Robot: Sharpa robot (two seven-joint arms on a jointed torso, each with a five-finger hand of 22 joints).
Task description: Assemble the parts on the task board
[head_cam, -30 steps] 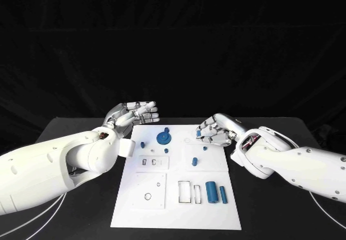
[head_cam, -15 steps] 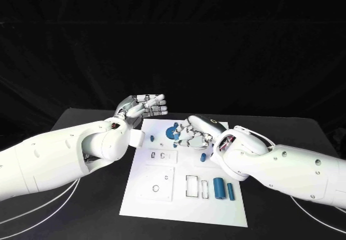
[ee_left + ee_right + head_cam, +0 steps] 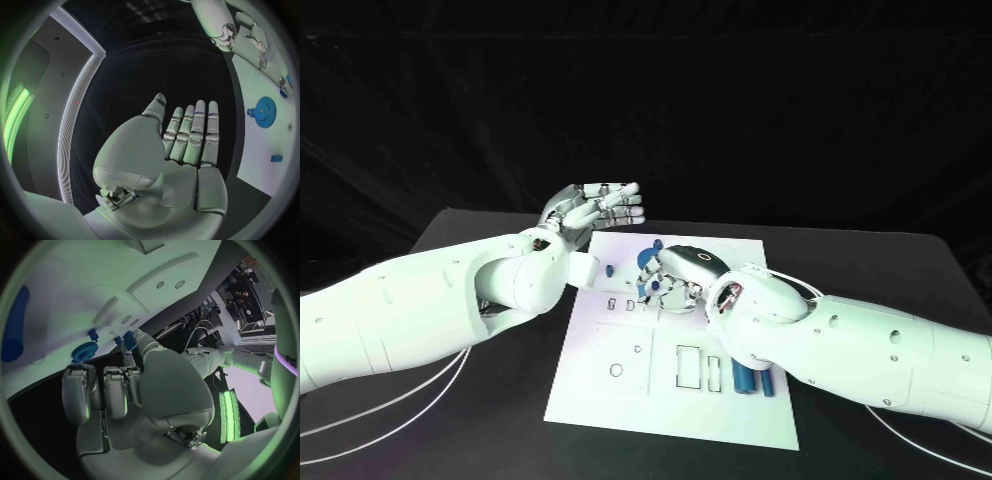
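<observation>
The right hand (image 3: 678,283) pinches a small blue part (image 3: 129,338) over the board (image 3: 733,410); it should lower slowly. The left hand (image 3: 596,210) is open, holding nothing.

A black bench (image 3: 473,420) stands before a black curtain (image 3: 733,120) that hangs in soft folds across the whole far side. White cables (image 3: 387,415) curve over the bench at its near left. In the left wrist view a pale wall panel (image 3: 44,115) shows beside a bright vertical strip light (image 3: 19,115). The right wrist view shows a second strip light (image 3: 228,410) and, perhaps, dark equipment (image 3: 247,297) on a rack.
</observation>
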